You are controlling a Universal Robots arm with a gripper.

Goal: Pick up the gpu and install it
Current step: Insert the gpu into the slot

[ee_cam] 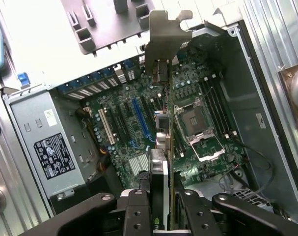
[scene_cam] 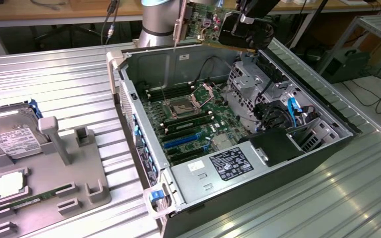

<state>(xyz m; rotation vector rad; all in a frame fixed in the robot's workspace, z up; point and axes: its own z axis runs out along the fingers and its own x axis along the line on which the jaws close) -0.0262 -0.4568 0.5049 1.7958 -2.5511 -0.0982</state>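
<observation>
Arm cut off at the exterior view's upper edge, tool [ee_cam: 161,211] fingers partly closed, clamping the edge-on gpu [scene_cam: 222,27], held above the open computer case [scene_cam: 323,101], over its motherboard [scene_cam: 197,116].

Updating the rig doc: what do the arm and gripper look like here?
The arm is a smooth silver-grey cylindrical tube with a pale blue cap at the joint above. The gripper is matte black, with two fingers on jointed bar linkages pinned by round bolt heads.

gpu [scene_cam: 225,29] with matt silver metal bracket [ee_cam: 166,34], ribbed shiny metal table [scene_cam: 65,79], matt black claw [ee_cam: 162,204]
</observation>
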